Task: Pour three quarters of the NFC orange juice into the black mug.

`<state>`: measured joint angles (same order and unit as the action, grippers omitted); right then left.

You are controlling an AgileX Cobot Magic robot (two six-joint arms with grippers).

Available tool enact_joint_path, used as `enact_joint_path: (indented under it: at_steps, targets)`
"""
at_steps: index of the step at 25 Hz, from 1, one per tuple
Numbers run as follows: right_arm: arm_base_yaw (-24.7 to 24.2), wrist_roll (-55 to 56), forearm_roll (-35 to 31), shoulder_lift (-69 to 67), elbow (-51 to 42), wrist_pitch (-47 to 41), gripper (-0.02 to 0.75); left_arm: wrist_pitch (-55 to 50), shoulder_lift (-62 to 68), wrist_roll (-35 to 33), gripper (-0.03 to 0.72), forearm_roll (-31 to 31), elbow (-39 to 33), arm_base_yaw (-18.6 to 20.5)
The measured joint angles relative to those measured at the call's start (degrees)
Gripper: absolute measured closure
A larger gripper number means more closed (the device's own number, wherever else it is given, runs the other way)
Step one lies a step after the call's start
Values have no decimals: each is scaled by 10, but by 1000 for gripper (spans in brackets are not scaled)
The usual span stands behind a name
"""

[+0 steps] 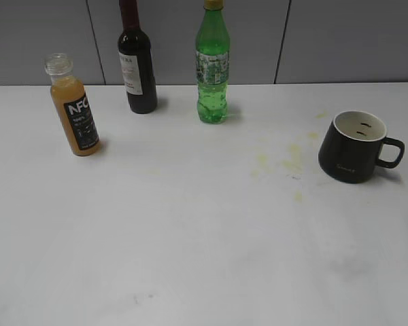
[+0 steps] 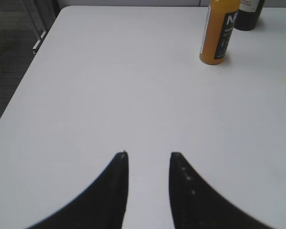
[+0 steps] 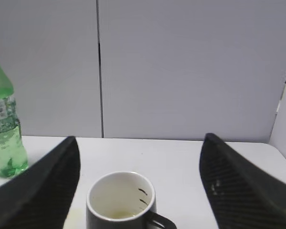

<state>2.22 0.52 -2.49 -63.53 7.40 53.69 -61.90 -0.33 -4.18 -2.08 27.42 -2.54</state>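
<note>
The NFC orange juice bottle (image 1: 75, 109) stands upright and capped at the far left of the white table; it also shows in the left wrist view (image 2: 219, 31), well ahead and to the right of my left gripper (image 2: 148, 155), which is open and empty above bare table. The black mug (image 1: 353, 146) stands at the right with its handle pointing right. In the right wrist view the mug (image 3: 121, 200) sits between my wide-open right gripper's fingers (image 3: 140, 143); its white inside holds a faint yellowish trace. Neither gripper shows in the exterior view.
A dark wine bottle (image 1: 137, 61) and a taller green bottle (image 1: 212, 68) stand at the back of the table (image 1: 190, 238). Yellowish stains (image 1: 285, 159) mark the table left of the mug. The table's left edge shows in the left wrist view (image 2: 24, 81).
</note>
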Motion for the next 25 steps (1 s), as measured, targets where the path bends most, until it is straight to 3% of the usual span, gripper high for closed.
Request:
enact_joint_path:
  at_steps: [3,5,13,25]
  targets:
    - [0,0,-8,-112,1,119,146,0,0,0,452,0,0,0]
    - [0,0,-12,-183,-2,144,146,0,0,0,452,0,0,0]
    - [0,-1,-71,-350,-2,150,146,0,0,0,452,0,0,0]
    - [0,-5,-98,-361,-1,155,146,0,0,0,452,0,0,0]
